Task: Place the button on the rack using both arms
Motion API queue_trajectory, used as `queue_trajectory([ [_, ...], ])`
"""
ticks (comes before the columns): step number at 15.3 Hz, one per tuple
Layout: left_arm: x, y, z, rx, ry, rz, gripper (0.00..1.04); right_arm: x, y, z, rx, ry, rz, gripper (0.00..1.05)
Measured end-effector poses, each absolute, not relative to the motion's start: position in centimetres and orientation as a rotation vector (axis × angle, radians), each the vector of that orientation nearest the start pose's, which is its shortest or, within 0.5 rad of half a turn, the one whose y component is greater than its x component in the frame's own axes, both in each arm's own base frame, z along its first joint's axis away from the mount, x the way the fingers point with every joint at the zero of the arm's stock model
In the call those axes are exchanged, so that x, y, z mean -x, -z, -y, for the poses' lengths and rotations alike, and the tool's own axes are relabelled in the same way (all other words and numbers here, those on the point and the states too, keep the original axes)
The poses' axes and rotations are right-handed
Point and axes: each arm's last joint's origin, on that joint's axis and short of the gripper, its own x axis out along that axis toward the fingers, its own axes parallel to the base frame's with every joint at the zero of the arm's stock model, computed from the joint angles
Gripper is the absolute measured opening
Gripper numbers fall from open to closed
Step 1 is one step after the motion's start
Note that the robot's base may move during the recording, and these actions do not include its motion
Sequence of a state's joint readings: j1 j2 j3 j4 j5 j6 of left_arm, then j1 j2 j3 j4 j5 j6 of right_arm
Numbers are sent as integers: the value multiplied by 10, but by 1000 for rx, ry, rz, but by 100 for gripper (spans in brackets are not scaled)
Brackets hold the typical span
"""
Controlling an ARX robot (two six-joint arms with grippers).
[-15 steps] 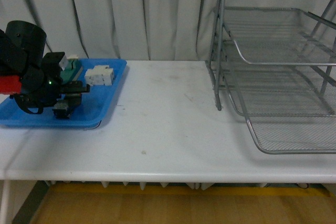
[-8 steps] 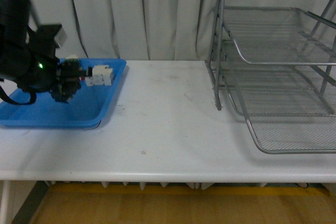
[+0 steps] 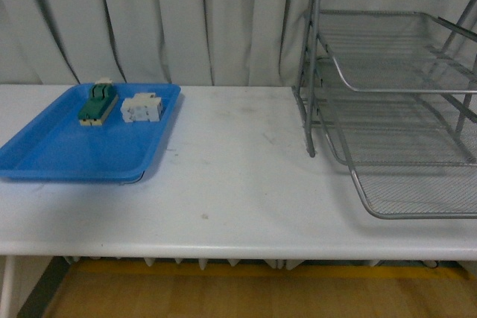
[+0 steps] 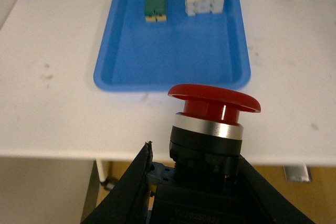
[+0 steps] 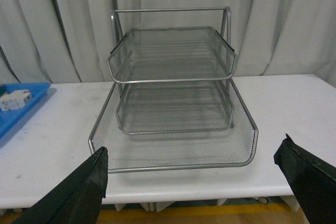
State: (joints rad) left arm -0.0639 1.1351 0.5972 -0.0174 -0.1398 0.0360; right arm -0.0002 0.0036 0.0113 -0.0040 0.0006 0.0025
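Button (image 4: 214, 100) sits in the left gripper (image 4: 195, 167), clamped by its dark body between the two black fingers (image 4: 131, 192). The red mushroom cap and silver collar stick out past the fingertips. It is held off the counter (image 4: 52, 103), with the blue tray (image 4: 173, 69) beyond the cap.

Right gripper (image 5: 194, 182) is spread wide with nothing between its fingers, facing the rack (image 5: 173, 153) from the front and well apart from it.

The front view shows neither arm nor the button. It shows only the blue tray (image 3: 74, 154) at the left of the counter (image 3: 238, 184), the rack (image 3: 395, 87) at the right, and a pale curtain (image 3: 186, 20) behind. A green switch part (image 3: 95, 103) and a white component (image 3: 141, 107) lie side by side at the tray's far end, and both also show in the left wrist view. The right wrist view shows all three rack tiers empty, the bottom tray slid out furthest. It also catches a corner of the blue tray, with the white component on it.

Writing: embossed characters on the button's dark body below the collar, too blurred to read.
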Motion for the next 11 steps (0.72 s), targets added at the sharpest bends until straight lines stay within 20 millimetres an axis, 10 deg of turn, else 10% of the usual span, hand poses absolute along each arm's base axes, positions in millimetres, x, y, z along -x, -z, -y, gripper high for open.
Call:
queue_trajectory([
  [3, -162, -221, 25, -104, -12, -547, 36, -97, -167, 0, -2, 1, 4, 98],
  [11, -163, -224, 23, -85, -51, -530, 36, -97, -167, 0, -2, 0, 3, 98],
])
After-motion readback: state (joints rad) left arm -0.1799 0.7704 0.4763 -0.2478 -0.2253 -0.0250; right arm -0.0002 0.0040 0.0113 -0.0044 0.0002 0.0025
